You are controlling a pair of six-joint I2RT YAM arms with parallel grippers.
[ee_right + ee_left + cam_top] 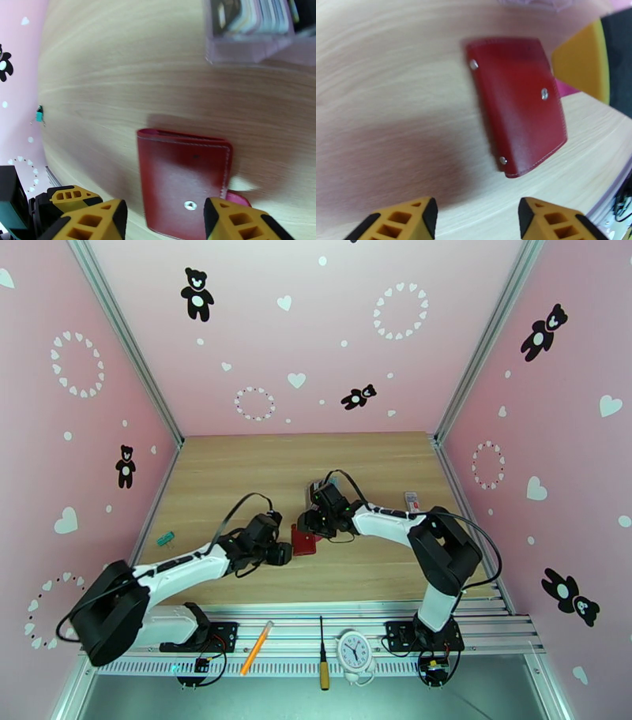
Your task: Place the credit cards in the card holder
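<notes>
Yellow fingers (410, 215) of the left tool (478, 215) sit closest, spread apart with nothing between them. Just past them the card holder (517, 106) lies flat and shut on the wooden counter (395, 79). It is dark red with little silver studs. Its long side runs away from the left tool, and its far end leans a bit to the left.

The right tool (166, 215) is spread apart too. It hangs over the near end of the card holder, not pinching it. From that side the long side points away from the tool, toward a clear stand (249, 51). The credit cards (260, 15) stand on edge in that stand, apart from the card holder.

From above, the card holder sits near the middle of the counter, with both tools just beside it. A small teal clip (164, 538) lies off to the left.
</notes>
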